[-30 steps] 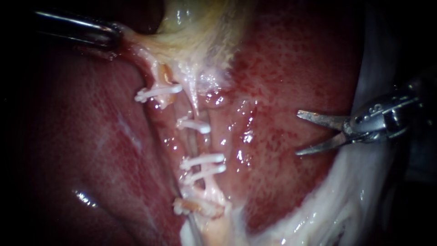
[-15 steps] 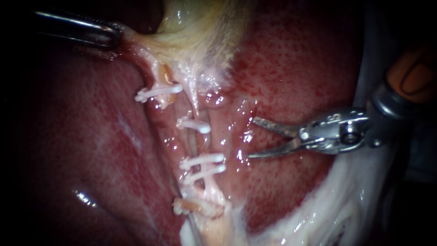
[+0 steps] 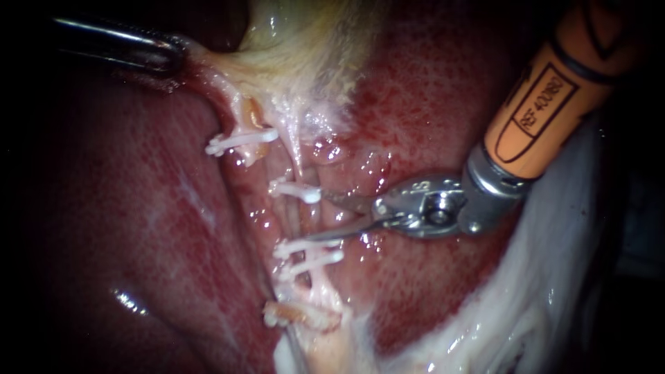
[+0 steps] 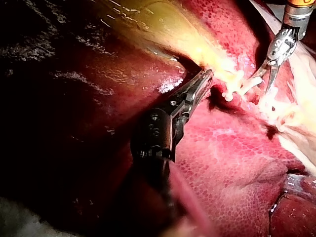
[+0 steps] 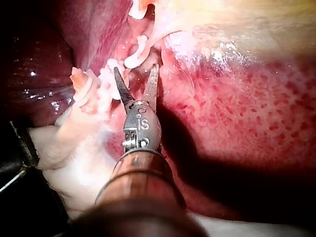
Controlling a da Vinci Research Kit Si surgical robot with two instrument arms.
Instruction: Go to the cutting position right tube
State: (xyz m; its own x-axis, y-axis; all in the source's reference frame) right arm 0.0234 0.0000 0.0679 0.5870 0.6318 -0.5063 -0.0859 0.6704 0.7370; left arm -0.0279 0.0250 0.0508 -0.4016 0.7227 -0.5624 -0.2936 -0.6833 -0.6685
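My right instrument [image 3: 316, 217] nearer; its end effector narrowly open, tips just right of right tube [image 3: 296, 218]; tube runs near-to-far between white clips [image 3: 294, 190]; left instrument [image 3: 166, 55] holds gallbladder [image 3: 298, 48] far left; next, I think, short push left.

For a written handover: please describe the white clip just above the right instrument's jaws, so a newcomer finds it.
Start at the yellowish gallbladder at the top of the endoscope view; four white clips descend from it across the liver. Take the second clip, at the upper jaw of the right instrument. Unlike the close pair below the jaws, it stands alone.
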